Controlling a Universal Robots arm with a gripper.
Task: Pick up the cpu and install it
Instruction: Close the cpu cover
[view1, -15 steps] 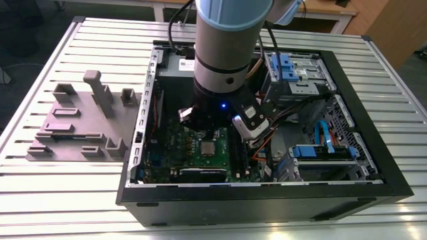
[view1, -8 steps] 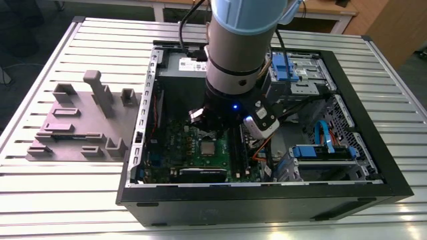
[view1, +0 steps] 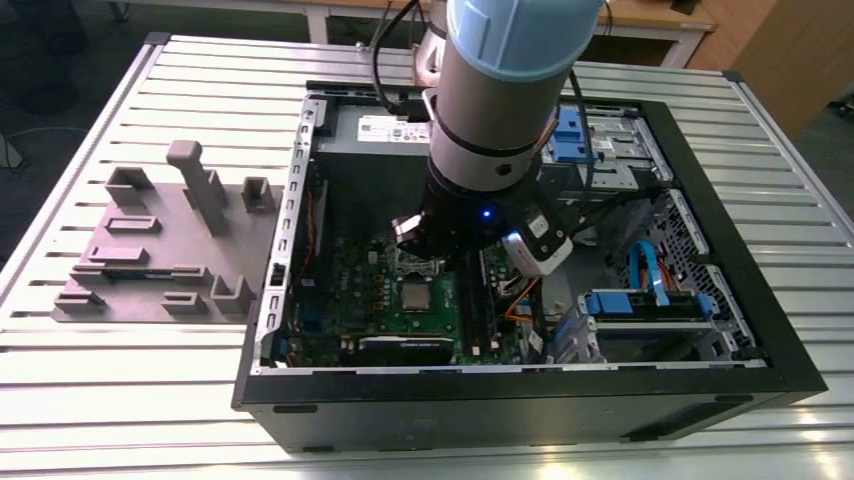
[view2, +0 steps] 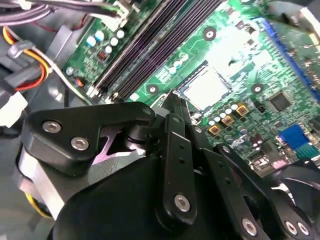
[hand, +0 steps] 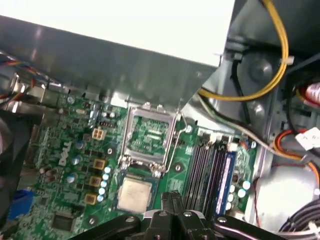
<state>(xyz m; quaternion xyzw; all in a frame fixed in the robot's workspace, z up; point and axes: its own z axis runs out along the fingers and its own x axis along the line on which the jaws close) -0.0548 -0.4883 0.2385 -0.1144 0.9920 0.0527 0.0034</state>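
The case (view1: 747, 370) lies open on its side on the slatted table (view1: 134, 400), so the motherboard (hand: 65, 150) faces up and the arm can reach straight down into it. The grey tray (view1: 147, 250) stands outside the case, on the exterior view's left, well apart from the work.

The cpu (hand: 134, 194) is not in the gripper. It sits flat in its seat on the motherboard, silver top up, square to the board. The metal frame (hand: 127, 135) is swung up and back on the far side of the cpu, and green board shows through its window. Judging by that, it is open so the chip's seat stays clear from above, and the cpu lies loose under no clamp.

The gripper (hand: 172, 200) hangs low inside the case with its two fingers pressed together and nothing between them. In both wrist views its tip is just beside the cpu's edge, on the side toward the memory slots (hand: 207, 170), between chip and slots. I cannot tell whether the tip touches the board.

Orange and yellow cables (hand: 280, 60) run along the case wall, apart from the fingers and off the cpu.
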